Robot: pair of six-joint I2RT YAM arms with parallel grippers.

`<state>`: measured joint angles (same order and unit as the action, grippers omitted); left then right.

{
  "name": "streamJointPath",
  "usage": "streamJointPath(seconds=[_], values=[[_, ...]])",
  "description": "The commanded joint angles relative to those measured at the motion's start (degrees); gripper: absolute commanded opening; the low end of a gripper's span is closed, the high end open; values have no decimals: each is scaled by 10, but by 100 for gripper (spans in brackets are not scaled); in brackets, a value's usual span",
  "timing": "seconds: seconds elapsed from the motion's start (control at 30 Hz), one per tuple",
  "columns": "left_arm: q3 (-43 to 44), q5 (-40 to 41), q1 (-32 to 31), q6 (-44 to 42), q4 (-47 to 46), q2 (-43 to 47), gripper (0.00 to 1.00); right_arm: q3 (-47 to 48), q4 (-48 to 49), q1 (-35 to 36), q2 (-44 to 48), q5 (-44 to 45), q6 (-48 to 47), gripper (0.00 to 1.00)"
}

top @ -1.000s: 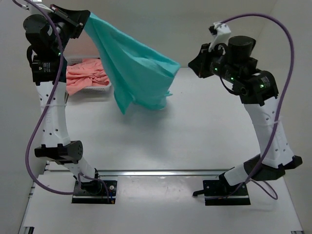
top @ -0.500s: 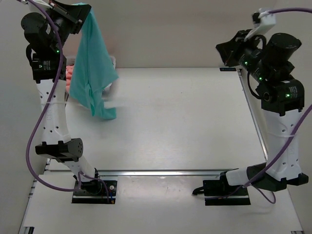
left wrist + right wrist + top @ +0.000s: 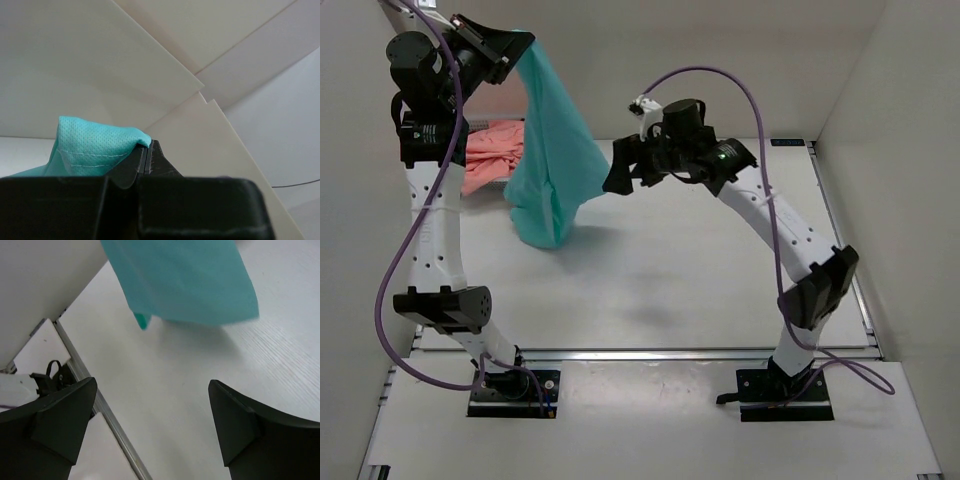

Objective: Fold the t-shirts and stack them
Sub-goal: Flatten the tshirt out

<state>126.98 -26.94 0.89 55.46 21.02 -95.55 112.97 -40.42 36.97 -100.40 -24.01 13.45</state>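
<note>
A teal-green t-shirt point(image 3: 552, 170) hangs from my left gripper point(image 3: 510, 48), which is raised high at the back left. Its lower end reaches down toward the table. In the left wrist view the left gripper point(image 3: 146, 150) is shut on a hemmed edge of this t-shirt point(image 3: 92, 145). My right gripper point(image 3: 612, 178) reaches in from the right beside the hanging cloth and does not touch it. In the right wrist view the right gripper point(image 3: 152, 412) is open with only table between its fingers, and the teal t-shirt point(image 3: 185, 280) hangs ahead. Salmon-pink t-shirts point(image 3: 488, 165) lie bunched at the back left.
A metal rail point(image 3: 650, 352) runs along the table's near side in front of the arm bases, and shows again as a rail point(image 3: 117, 432) in the right wrist view. Another rail point(image 3: 832, 215) lines the right side. White walls close in at the back and both sides.
The teal t-shirt, spread out toward the right a second ago, now hangs narrow from the left gripper alone. The right arm swung in from the far right and its jaws opened.
</note>
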Motion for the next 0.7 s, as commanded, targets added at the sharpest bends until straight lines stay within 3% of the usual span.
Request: streamJointPath(seconds=[0.0,0.13,0.3,0.37,0.4,0.43,0.6,0.67], values=[[-7,-18,-2,4,-1,47,0,68,87,20,-22,-15,0,94],[-17,-18,-26,8,9,50,0,97,126,64,-98,7,10,95],[-46,-19,-30,6,5,62,0,161,148,52,-196,-9,42,95],[-53,-24,-30,10,-1,65,0,162,147,44,-197,-17,47,60],[-59,-22,-29,12,-3,68,0,161,131,41,-190,-4,43,10],[-60,-25,-30,12,-8,68,0,160,119,36,-183,8,32,0],[-61,-42,-32,25,-17,59,0,117,91,-7,-77,85,5,0],[-63,-51,-36,27,-25,57,0,52,109,-32,-21,107,6,0]])
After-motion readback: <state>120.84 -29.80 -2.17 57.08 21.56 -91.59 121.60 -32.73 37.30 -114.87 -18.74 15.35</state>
